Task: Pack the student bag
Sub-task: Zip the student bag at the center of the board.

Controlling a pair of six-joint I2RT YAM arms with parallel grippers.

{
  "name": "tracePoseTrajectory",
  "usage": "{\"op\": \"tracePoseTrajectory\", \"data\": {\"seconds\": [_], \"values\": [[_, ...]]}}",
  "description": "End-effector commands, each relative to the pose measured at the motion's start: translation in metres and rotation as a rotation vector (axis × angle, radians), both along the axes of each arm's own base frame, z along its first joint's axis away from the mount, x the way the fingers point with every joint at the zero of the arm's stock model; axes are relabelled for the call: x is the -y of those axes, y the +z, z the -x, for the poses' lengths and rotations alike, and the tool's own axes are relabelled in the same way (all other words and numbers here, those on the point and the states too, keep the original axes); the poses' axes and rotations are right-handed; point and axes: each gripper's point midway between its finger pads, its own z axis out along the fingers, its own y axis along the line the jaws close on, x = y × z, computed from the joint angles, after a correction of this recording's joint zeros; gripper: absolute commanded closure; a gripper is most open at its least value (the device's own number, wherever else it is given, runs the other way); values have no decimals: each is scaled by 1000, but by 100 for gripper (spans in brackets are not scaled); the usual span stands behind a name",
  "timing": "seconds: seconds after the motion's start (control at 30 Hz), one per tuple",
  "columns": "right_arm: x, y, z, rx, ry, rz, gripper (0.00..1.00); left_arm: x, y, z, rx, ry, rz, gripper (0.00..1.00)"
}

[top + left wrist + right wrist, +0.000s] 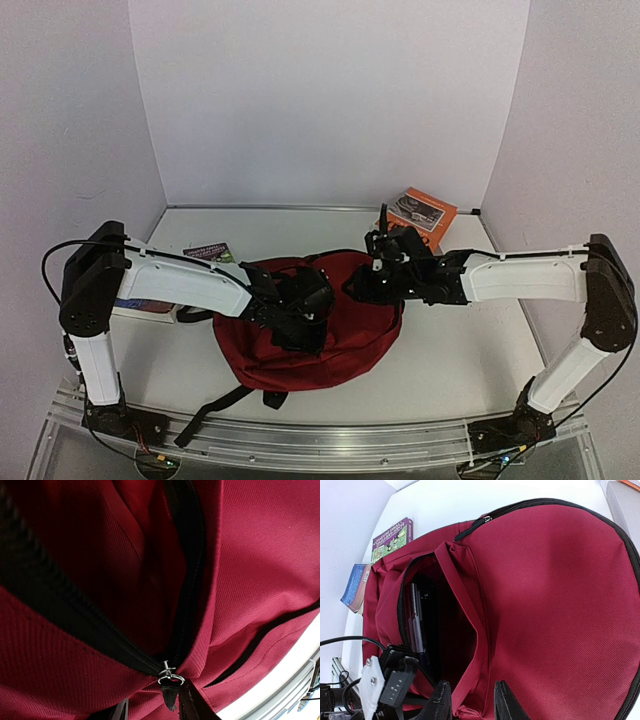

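1. Right pincer [471, 692] is open over the red fabric rim of the main opening of the student bag [560, 605]. Its two fingers are narrow, with a gap between them.
2. Left pincer [152, 711] sits at the end of the open zipper. Its fingers stand slightly apart, with the metal zipper pull [170, 676] and its black tab between them, closed on nothing.
3. The bag lies flat on the white desk [460, 340], in the middle between the two arms, with black straps trailing toward the near edge and the main opening gaping.
4. Inside the opening, dark flat items [417, 615] stand on edge against one wall; what they are cannot be told.
5. A purple-and-green book [392, 539] lies on the desk just beside the bag on the left arm's side, with a blue book [354, 587] near it.
6. An orange book [420, 215] rests behind the bag toward the back right.
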Motion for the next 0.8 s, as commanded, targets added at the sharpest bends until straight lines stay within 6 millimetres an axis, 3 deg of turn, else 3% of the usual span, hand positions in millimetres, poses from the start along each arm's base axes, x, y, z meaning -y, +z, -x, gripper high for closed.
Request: {"op": "tracePoseTrajectory", "data": {"seconds": [0.0,0.27,0.4,0.53,0.67,0.77], "values": [[2,7,-1,24,-16,-11,73,7,17,-13,55,18,20,71],[3,6,0,20,-17,-10,74,8,8,-15,51,17,-11,77],[6,9,1,26,-21,-15,74,9,10,-17,58,25,-5,90],[11,12,6,36,-14,-13,73,4,25,-19,83,43,8,99],[13,18,17,83,20,-8,70,-3,44,-21,111,44,18,100],[4,30,32,140,79,-34,62,-8,51,-22,107,42,22,100]]}}
